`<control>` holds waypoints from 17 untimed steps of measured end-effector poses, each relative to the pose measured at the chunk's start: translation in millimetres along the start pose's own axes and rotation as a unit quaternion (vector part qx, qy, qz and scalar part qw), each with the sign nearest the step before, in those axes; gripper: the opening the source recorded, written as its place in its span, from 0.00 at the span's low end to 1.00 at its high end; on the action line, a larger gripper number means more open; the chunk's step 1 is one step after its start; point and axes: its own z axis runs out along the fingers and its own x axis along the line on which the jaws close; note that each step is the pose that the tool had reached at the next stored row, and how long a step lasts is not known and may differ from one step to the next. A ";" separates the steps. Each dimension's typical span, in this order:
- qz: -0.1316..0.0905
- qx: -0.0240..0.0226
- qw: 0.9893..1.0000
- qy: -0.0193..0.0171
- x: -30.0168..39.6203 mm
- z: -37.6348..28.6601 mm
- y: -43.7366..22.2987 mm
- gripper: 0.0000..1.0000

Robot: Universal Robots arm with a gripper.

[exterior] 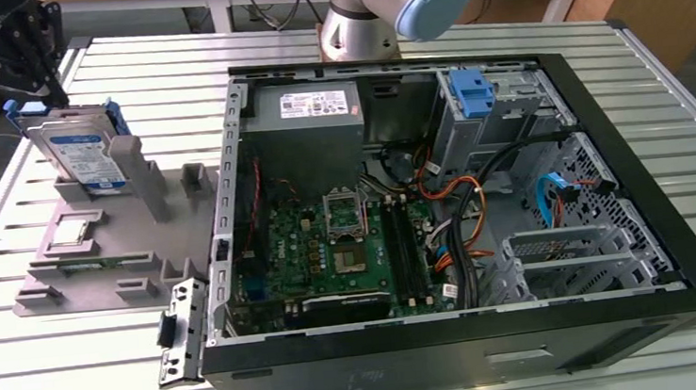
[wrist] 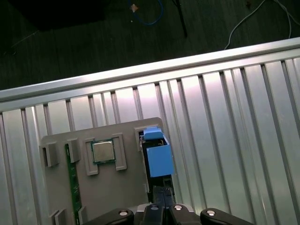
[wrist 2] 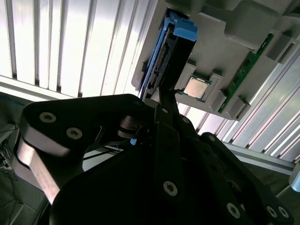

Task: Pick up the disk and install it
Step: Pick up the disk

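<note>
Fingers hang pressed together above the upright disk, whose white-and-blue label is too small to read.

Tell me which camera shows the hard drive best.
The exterior view: the hard drive stands upright in the gray holder, its labelled face showing. Both wrist views catch it edge-on, mostly its blue rails.

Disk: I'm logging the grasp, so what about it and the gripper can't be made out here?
- Disk bottom: exterior view, hidden by the gray fixture.
- Disk label: both wrist views, disk seen edge-on.
- Whether the gripper touches the disk: second wrist view, its own body covers the disk's near end.
- Gripper top: exterior view, cut off by the upper edge.
</note>
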 end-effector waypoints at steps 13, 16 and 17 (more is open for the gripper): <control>0.000 0.000 1.000 0.000 0.1 0.1 0.3 0.47; -0.004 0.000 1.000 0.000 0.1 0.2 0.4 0.47; -0.009 0.000 1.000 0.000 0.1 0.4 0.3 0.47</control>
